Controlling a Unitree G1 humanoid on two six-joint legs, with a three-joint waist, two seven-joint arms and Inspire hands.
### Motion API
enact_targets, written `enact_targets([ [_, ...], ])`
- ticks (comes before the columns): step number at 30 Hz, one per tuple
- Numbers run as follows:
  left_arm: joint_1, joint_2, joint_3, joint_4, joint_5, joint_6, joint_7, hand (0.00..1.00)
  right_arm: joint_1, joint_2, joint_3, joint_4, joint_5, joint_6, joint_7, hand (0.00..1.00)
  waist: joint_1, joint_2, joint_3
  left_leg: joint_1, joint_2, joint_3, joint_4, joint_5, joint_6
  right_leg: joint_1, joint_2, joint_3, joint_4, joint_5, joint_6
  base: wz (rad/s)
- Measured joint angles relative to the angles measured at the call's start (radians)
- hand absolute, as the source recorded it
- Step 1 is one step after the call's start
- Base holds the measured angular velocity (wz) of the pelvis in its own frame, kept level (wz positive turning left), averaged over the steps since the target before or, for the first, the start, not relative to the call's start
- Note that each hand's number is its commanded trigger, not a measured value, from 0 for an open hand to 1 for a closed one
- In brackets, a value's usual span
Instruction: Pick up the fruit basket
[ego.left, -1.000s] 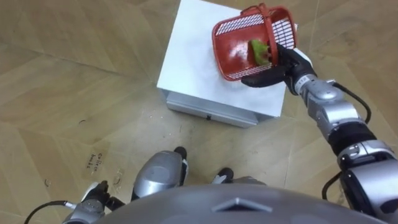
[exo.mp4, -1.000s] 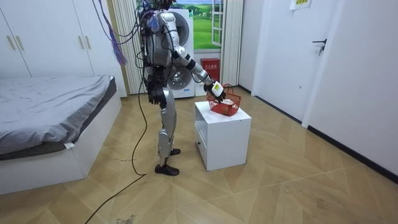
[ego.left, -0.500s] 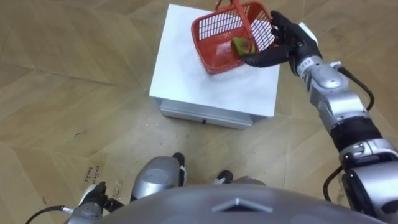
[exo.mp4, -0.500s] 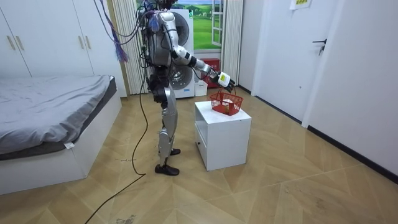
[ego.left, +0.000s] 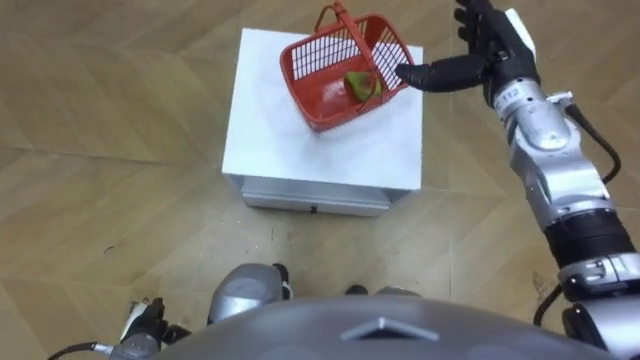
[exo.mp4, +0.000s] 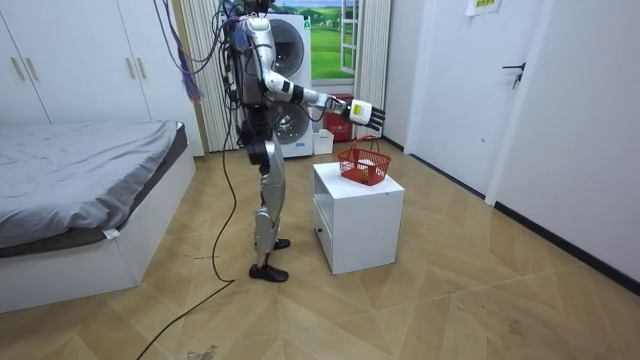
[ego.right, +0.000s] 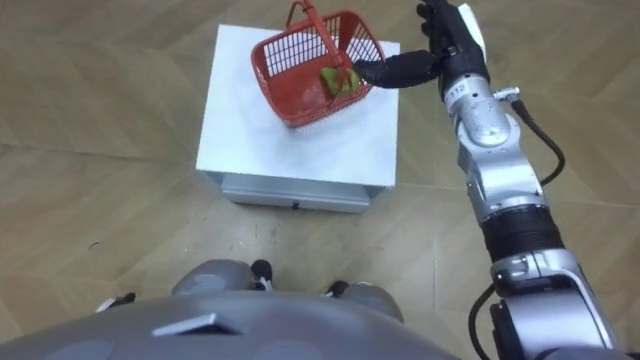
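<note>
One red basket is sitting on one white table, just beside the thumb tip of the right hand. The basket's walls are mesh, its handle is standing up, and one green fruit is lying inside. The fingers are sticking out straight and apart, holding nothing. The left hand is hanging low.
</note>
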Motion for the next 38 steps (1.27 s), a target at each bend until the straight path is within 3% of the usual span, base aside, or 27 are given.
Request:
enact_targets([
  [4, -0.001, -0.005, 0.014, -0.002, 0.000, -0.003, 0.015, 0.00, 0.062, 0.000, -0.030, -0.027, -0.014, -0.001, -0.004, 0.00, -0.014, 0.013, -0.0094, 0.026, 0.000, 0.009, -0.018, 0.000, 0.000, 0.016, 0.000, 0.010, -0.003, -0.001, 0.002, -0.06],
  [8, 0.004, -0.019, 0.046, -0.030, 0.001, -0.002, 0.021, 0.00, 0.133, 0.002, -0.065, 0.027, -0.034, -0.030, -0.025, 0.00, -0.036, 0.015, -0.0087, 0.052, -0.001, 0.011, -0.030, -0.003, -0.002, 0.046, 0.002, 0.008, -0.016, -0.001, 0.004, 0.00],
  [11, -0.001, -0.022, 0.054, -0.037, 0.000, -0.002, 0.038, 0.00, 0.165, 0.005, -0.087, 0.113, -0.030, -0.031, -0.057, 0.00, -0.045, 0.020, -0.0061, 0.062, 0.000, 0.013, -0.033, -0.007, -0.002, 0.056, 0.003, 0.017, -0.019, -0.002, 0.006, -0.03],
  [14, -0.005, -0.026, 0.061, -0.032, 0.000, -0.001, 0.066, 0.00, 0.185, 0.040, -0.118, 0.309, -0.065, -0.027, -0.083, 0.00, -0.055, 0.016, -0.0072, 0.078, 0.001, 0.030, -0.041, -0.008, -0.002, 0.060, 0.005, 0.033, -0.017, -0.002, 0.007, -0.16],
  [19, 0.000, -0.037, 0.075, 0.001, 0.001, -0.002, 0.082, 0.00, 0.240, 0.064, -0.124, 0.648, -0.085, -0.021, -0.086, 0.00, -0.080, 0.016, -0.0039, 0.107, 0.000, 0.028, -0.047, -0.016, -0.002, 0.090, 0.007, 0.037, -0.031, -0.005, 0.011, -0.03],
  [24, 0.000, -0.043, 0.094, 0.002, 0.012, -0.001, 0.080, 0.00, 0.248, 0.084, -0.126, 0.823, -0.104, -0.017, -0.066, 0.00, -0.081, 0.014, -0.0029, 0.124, 0.001, 0.035, -0.053, -0.019, -0.004, 0.102, 0.010, 0.050, -0.036, -0.005, 0.011, -0.09],
  [25, 0.001, -0.043, 0.095, 0.007, 0.012, 0.003, 0.078, 0.00, 0.248, 0.085, -0.126, 0.858, -0.110, -0.013, -0.058, 0.00, -0.081, 0.016, -0.0003, 0.130, 0.001, 0.033, -0.054, -0.021, -0.003, 0.113, 0.011, 0.050, -0.046, -0.005, 0.012, 0.05],
  [34, 0.000, -0.060, 0.096, 0.007, 0.044, 0.078, 0.052, 0.00, 0.236, 0.113, -0.122, 0.987, -0.181, 0.070, -0.022, 0.00, -0.079, 0.029, -0.0048, 0.146, -0.005, 0.010, -0.041, -0.033, -0.003, 0.131, 0.008, 0.027, -0.051, -0.017, 0.022, 0.07],
  [38, -0.004, -0.065, 0.094, 0.007, 0.044, 0.086, 0.028, 0.00, 0.230, 0.119, -0.107, 1.038, -0.264, 0.115, 0.006, 0.00, -0.078, 0.036, -0.0031, 0.149, -0.004, 0.004, -0.042, -0.037, -0.004, 0.144, 0.009, 0.023, -0.048, -0.019, 0.023, 0.05],
])
